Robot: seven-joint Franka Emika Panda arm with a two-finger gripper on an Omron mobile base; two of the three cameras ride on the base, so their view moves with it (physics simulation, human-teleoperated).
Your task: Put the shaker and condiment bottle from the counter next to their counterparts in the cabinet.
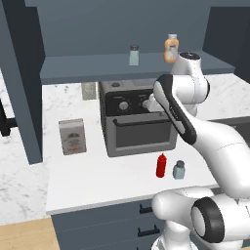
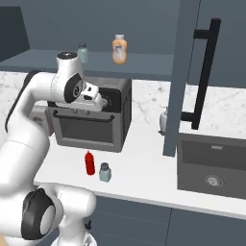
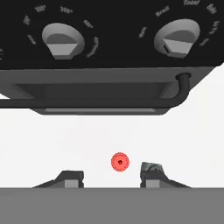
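- The small bright red squeeze bottle (image 1: 161, 165) and squat teal shaker (image 1: 178, 170) are seen side by side on the white marble counter (image 1: 97, 180).
- The two-finger gripper (image 3: 113, 176) is held spread, empty, above them.

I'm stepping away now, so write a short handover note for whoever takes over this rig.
Gripper: open, empty, above the counter in front of the toaster oven.
Small red squeeze bottle and squat teal shaker with grey cap: side by side on the white marble counter.
Pale shaker and orange bottle with white cap: on the cabinet shelf.
Done: nothing.
Left: both moves.
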